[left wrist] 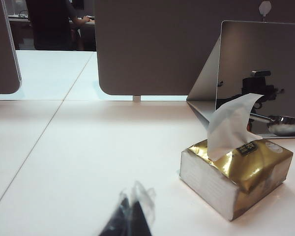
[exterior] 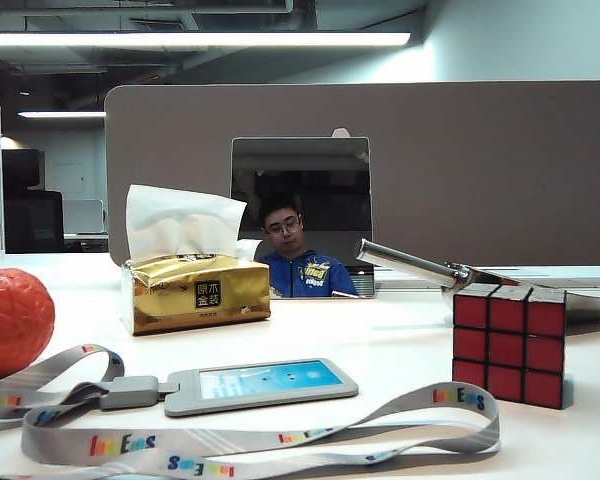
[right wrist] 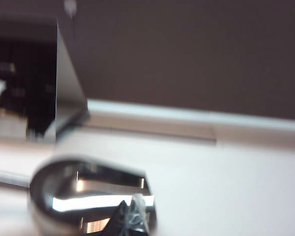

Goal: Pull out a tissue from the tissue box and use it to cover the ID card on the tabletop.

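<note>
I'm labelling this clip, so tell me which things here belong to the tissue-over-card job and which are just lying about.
Part of the job:
- tissue box, gold pack, white tuft sticking up
- ID card on its lanyard
- left gripper, shut, near the box
- right gripper, shut, over the scoop

Lying about:
- Rubik's cube
- metal scoop
- orange ball
- mirror

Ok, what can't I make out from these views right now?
- Left gripper: left wrist view, bottom edge crops it; tips meet, shut.
- Right gripper: right wrist view, blurred and cropped; looks shut.
- Metal scoop: same view, smeared.
- Orange ball: exterior view, cut by left edge.
- Both arms: absent from exterior view.
</note>
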